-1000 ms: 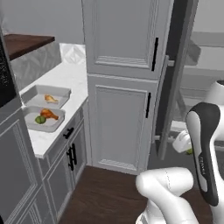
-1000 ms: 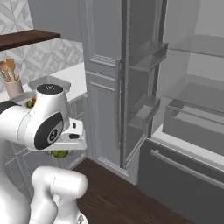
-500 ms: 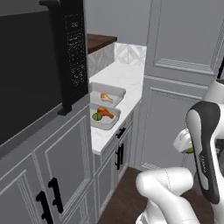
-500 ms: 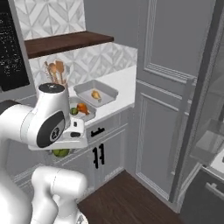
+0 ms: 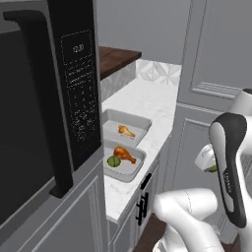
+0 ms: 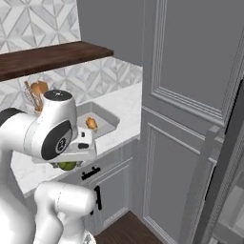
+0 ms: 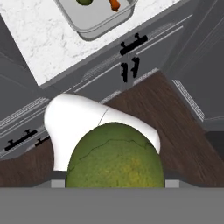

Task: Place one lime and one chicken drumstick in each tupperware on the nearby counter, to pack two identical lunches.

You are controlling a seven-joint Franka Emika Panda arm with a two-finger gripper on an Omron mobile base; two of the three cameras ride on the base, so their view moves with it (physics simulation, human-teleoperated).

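We hold a lime (image 7: 115,156) in our pincer (image 7: 114,183), jaws closed on its sides, low beside the grey cabinets. From the left we see two tupperware trays on the white marble counter (image 5: 147,101): the nearer tray (image 5: 123,168) contains a lime (image 5: 113,161) touching a chicken drumstick (image 5: 125,154), and the farther tray (image 5: 127,126) contains one drumstick (image 5: 126,131). Our held lime is well apart from both trays.
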